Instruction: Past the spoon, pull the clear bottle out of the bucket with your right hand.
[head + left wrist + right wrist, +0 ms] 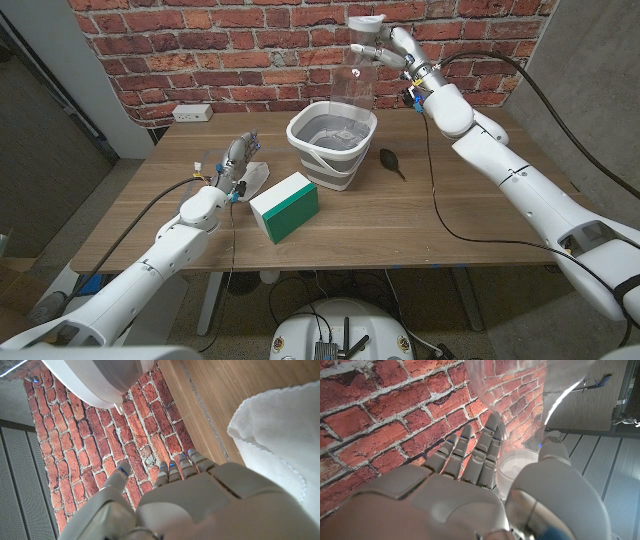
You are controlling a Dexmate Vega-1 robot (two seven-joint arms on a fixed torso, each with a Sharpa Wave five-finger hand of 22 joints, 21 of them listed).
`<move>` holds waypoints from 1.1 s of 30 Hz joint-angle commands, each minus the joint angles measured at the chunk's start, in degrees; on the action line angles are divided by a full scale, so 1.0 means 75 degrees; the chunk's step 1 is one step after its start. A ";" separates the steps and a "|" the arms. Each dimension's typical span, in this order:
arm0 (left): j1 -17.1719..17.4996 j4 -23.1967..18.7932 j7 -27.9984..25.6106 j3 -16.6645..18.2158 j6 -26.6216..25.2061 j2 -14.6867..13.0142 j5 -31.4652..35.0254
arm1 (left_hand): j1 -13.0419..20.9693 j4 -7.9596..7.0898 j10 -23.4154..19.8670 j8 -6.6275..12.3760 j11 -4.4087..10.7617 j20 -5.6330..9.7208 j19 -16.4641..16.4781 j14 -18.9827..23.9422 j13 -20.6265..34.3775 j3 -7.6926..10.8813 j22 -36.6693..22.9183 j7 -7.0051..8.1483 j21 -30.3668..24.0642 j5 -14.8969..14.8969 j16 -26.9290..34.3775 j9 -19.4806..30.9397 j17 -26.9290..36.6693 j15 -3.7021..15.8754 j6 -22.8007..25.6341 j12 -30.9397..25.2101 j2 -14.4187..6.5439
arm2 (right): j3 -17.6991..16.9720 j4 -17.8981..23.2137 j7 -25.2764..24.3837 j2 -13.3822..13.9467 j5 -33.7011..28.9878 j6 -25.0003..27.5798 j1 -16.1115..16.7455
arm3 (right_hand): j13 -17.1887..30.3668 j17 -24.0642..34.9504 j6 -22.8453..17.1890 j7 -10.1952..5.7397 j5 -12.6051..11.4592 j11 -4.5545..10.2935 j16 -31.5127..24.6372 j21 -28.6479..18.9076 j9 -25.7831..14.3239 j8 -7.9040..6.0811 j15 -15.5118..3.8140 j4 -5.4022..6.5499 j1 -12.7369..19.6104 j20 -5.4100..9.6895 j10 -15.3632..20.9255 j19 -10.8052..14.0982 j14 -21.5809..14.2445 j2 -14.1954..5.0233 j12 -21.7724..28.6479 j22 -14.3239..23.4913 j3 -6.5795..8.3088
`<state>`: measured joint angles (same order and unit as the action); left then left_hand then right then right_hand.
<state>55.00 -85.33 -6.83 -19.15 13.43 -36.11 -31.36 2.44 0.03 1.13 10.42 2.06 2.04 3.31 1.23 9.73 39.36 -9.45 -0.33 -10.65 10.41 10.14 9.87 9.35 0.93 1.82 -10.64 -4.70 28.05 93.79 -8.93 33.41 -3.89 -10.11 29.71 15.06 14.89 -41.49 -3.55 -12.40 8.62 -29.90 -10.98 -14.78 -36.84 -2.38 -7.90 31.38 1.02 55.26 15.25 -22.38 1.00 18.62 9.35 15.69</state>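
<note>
The right hand (385,47) grips the clear bottle (360,78) by its upper end, holding it in the air directly above the bucket (332,146), its lower end about level with the bucket's rim. The bottle hangs roughly upright, with its lower end pointing down toward the bucket and the brick wall (250,50) showing through it. In the right wrist view the fingers (487,452) and thumb close around the bottle's pale cap end (517,472), with the transparent body (520,390) stretching away from the palm.

The bucket is grey with a white rim and stands on the wooden table (400,225), near its far edge. The spoon (390,162), dark in colour, lies on the table just beside the bucket, on the side of the right arm. A green and white box (285,206) lies in front of the bucket, nearer the robot. A white cloth (250,178) lies to the left of the bucket, and the left hand (237,162) sits at that cloth, holding nothing, its fingers (175,467) loosely extended and slightly apart in the left wrist view. That view also shows the cloth's scalloped edge (260,435) on the table beside the hand and the bucket's pale curved wall (100,380) beyond the fingertips
</note>
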 commanded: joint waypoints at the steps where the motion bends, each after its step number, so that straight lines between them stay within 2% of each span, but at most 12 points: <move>1: -0.0002 0.0017 0.0025 -0.0001 -0.0117 -0.0021 -0.0040 | 0.0018 0.0040 -0.0019 0.0031 0.0004 0.0273 0.0103 0.0044 0.0033 0.0041 -0.0013 -0.0016 -0.0029 -0.0002 -0.0013 0.0021 0.0016 0.0022 0.0058 -0.0039 -0.0422 | -0.0232 0.0394 -0.0351 0.0087 -0.0046 0.0251 0.0016 | 0.0037 -0.0009 -0.0164 -0.0034 -0.0004 0.0518 -0.0045 -0.0013 -0.0021 -0.0090 -0.1166 -0.0034 0.0230 -0.0015 0.0607 0.0092 -0.0120 -0.0290 -0.0009 0.0024 0.0064; 12: 0.0016 -0.0002 0.0031 -0.0024 -0.0173 -0.0003 -0.0079 | 0.0015 0.0048 -0.0013 0.0023 -0.0004 0.0270 0.0098 0.0041 0.0033 0.0050 -0.0014 -0.0023 -0.0021 -0.0002 -0.0017 0.0021 0.0019 0.0010 0.0056 -0.0031 -0.0433 | -0.0401 0.0657 -0.0576 0.0065 -0.0016 0.0422 -0.0021 | 0.0041 -0.0030 -0.0183 -0.0017 0.0010 0.0516 -0.0049 -0.0005 -0.0012 -0.0109 -0.1177 -0.0051 0.0260 -0.0013 0.0628 0.0115 -0.0160 -0.0314 -0.0048 0.0024 0.0080; 33: -0.0136 0.0066 0.0157 -0.0083 -0.0306 -0.0019 -0.0116 | 0.0011 0.0063 -0.0013 0.0013 -0.0012 0.0262 0.0099 0.0036 0.0034 0.0067 -0.0014 -0.0038 -0.0014 -0.0004 -0.0021 0.0022 0.0020 0.0002 0.0056 -0.0025 -0.0447 | -0.0873 0.1397 -0.0905 0.0424 -0.0091 0.0940 0.0302 | 0.0075 -0.0071 -0.0211 -0.0012 0.0042 0.0516 -0.0047 -0.0001 0.0000 -0.0145 -0.1203 -0.0064 0.0274 -0.0024 0.0694 0.0189 -0.0240 -0.0349 -0.0097 0.0023 0.0098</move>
<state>54.80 -85.32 -6.26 -19.51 11.69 -36.19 -32.07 2.44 0.33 1.13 10.42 2.06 2.05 3.30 1.23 9.72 39.68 -9.45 -0.33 -10.65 10.41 10.14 9.88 9.35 0.92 1.82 -10.64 -4.69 23.35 101.62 -14.13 35.29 -4.03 -5.13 30.51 15.34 14.36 -42.14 -3.06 -12.12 8.68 -29.90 -10.98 -14.71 -37.67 -2.47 -8.29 31.22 1.03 56.59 16.08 -23.70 0.85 18.18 9.35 16.03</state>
